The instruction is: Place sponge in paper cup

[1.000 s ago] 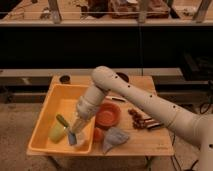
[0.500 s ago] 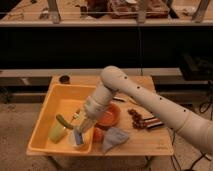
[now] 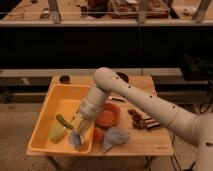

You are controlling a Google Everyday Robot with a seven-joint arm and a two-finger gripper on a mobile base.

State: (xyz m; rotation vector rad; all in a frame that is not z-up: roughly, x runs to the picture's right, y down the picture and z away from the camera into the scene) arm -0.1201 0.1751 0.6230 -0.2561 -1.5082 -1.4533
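the arm has barely moved since a second ago, and the gripper (image 3: 80, 129) hangs above the bin (image 3: 45, 112), over the bin's front right part near the bench's front edge. just under it lies a bluish thing (image 3: 76, 140) that i take for the sponge, close to or touching the tool; whether the fingers are apart or closed on it i cannot tell. a yellow-green object (image 3: 57, 132) with a dark green piece (image 3: 64, 121) lies just left of it. no cup can be made out for sure. a red bowl (image 3: 107, 115) sits right of the bin, a grey cloth (image 3: 115, 138) near the front edge. in my judgement the pick is in hand; nothing is placed yet.
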